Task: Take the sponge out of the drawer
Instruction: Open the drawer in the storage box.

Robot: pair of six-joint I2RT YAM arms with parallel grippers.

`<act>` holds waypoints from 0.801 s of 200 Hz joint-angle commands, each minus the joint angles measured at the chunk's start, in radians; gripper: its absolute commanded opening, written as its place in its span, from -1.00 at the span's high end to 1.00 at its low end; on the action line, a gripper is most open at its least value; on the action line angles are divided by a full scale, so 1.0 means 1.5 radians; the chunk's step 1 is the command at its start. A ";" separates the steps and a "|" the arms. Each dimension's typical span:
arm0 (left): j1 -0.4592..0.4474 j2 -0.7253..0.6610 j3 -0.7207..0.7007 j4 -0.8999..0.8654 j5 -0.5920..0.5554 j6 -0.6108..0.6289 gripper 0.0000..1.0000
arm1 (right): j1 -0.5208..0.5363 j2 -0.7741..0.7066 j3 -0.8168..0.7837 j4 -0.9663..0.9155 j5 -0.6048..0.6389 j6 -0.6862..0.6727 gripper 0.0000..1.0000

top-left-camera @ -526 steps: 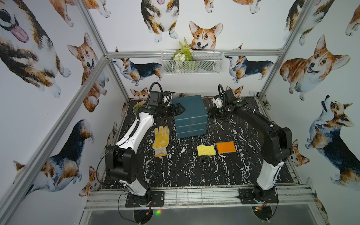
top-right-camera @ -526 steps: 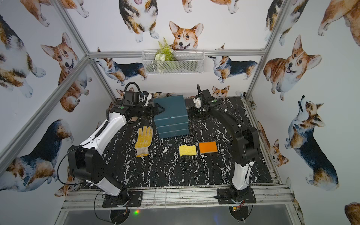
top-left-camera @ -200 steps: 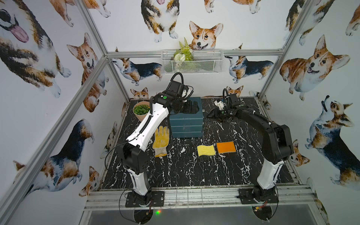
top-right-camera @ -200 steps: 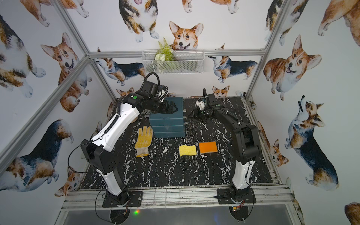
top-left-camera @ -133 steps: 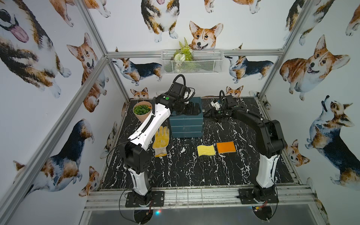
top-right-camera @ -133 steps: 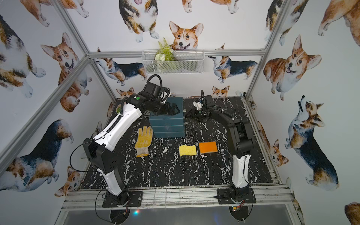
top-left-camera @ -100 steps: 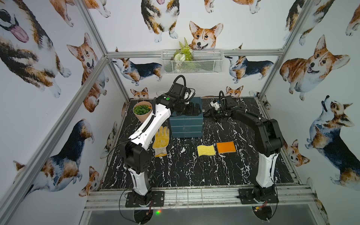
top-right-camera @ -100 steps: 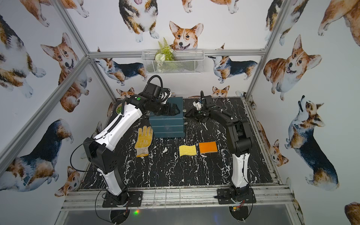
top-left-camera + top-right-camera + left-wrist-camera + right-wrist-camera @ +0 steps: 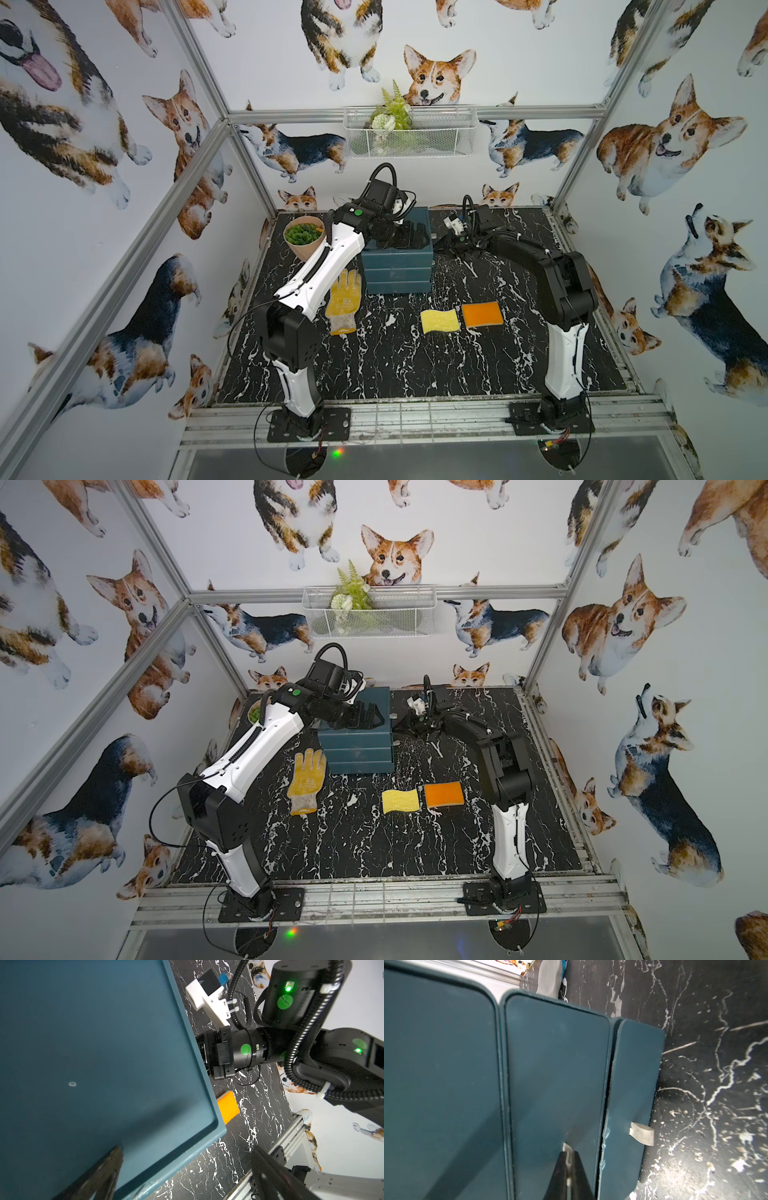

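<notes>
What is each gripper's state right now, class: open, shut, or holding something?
Left gripper: open, holding nothing, over the drawer unit.
Right gripper: shut on a drawer handle.

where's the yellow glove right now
In both top views the yellow glove lies flat on the table, next to the left arm, by the front corner of the drawer unit.
</notes>
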 commanded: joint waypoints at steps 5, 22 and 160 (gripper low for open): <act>0.001 0.004 -0.002 -0.005 -0.011 -0.002 -0.95 | -0.002 -0.024 0.000 -0.021 0.029 -0.030 1.00; 0.003 0.004 -0.005 -0.006 -0.016 -0.002 -0.95 | -0.014 -0.044 -0.015 -0.029 0.047 -0.037 1.00; 0.005 -0.005 -0.028 0.041 -0.006 -0.010 -0.95 | -0.202 -0.168 -0.160 -0.077 0.092 -0.088 1.00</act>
